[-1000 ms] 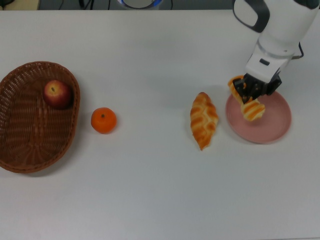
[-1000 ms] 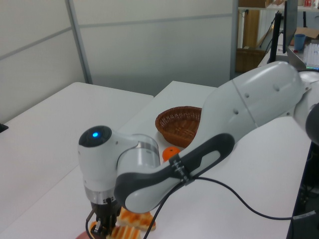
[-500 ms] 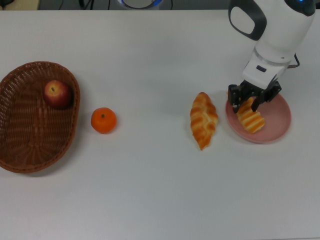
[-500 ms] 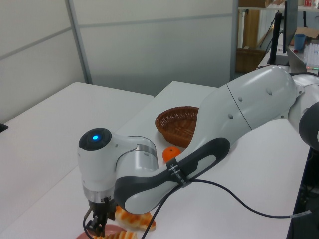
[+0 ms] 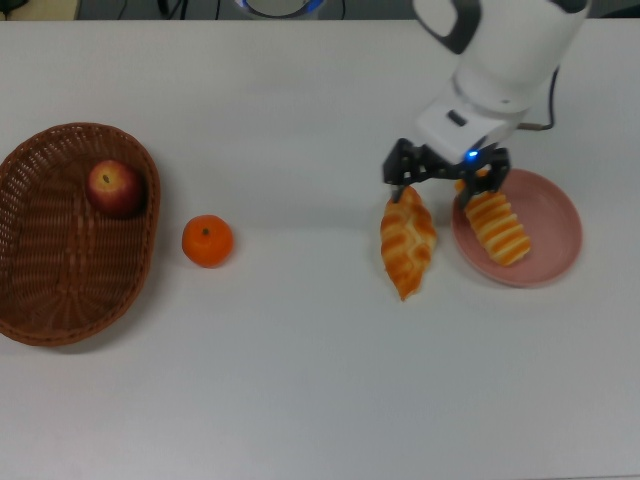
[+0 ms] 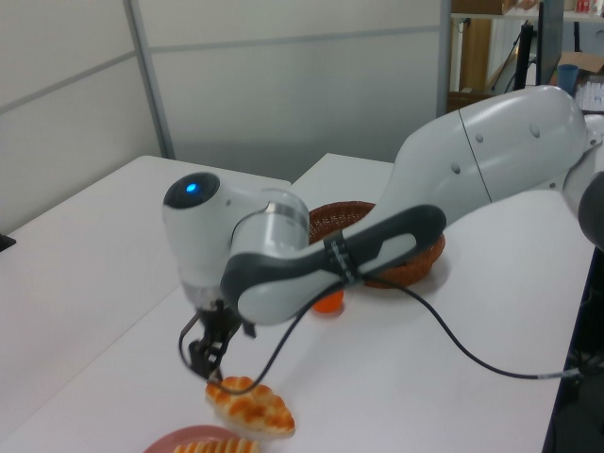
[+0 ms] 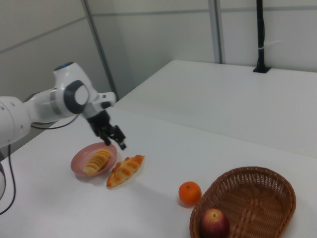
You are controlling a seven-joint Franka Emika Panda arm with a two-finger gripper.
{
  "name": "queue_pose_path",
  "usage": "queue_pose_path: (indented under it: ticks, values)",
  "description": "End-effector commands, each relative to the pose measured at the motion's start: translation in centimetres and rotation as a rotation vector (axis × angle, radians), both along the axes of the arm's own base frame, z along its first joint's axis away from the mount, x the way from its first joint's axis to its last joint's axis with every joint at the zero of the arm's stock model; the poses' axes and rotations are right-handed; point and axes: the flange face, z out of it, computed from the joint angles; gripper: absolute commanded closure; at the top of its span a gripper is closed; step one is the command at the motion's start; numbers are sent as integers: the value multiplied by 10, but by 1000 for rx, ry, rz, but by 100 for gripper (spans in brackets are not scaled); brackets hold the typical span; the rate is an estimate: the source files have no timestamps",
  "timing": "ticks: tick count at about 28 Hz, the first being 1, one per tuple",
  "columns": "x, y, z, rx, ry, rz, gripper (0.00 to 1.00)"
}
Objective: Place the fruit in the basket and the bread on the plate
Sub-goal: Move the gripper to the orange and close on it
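Half of the job is standing done: the apple (image 5: 115, 188) is lying in the basket (image 5: 40, 300) and the striped roll (image 5: 497, 228) on the plate (image 5: 555, 255). The mandarin (image 5: 207, 241) and twisted pastry (image 5: 407, 241) are waiting on the table (image 5: 300, 380), while the gripper (image 5: 447, 177) is hovering wide open and empty above the pastry's far end.

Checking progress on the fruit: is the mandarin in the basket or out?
Out. The mandarin sits on the white table beside the basket; only the apple lies inside.

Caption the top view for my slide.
Open gripper above twisted pastry, striped roll on pink plate, apple in basket.
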Motion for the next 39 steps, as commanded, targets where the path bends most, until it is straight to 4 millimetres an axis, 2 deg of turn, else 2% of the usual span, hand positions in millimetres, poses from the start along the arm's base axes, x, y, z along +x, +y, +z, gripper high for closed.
queue_pose_path:
  ticks: [1,3,4,8,9,12,13,17,18,21,26,31,39]
  values:
    - [17,-62,-1,-20,27,-52,0]
    - [22,-81,-1,-24,32,-57,0]
    - [28,-105,-3,-28,38,-79,0]
    - [34,-142,-7,-33,54,-128,0]
    - [35,-161,-11,-41,76,-153,0]
    - [35,-184,-16,-49,106,-174,0]
    - [36,-198,-19,-50,113,-195,0]
    - [37,-224,-29,-54,131,-232,0]
    - [38,-236,-33,-53,137,-250,0]
    - [37,-250,-41,-53,152,-272,0]
    - [38,-275,-68,-60,178,-298,0]
    - [40,-297,-79,-87,182,-310,0]
    - [45,-304,-91,-88,156,-305,0]
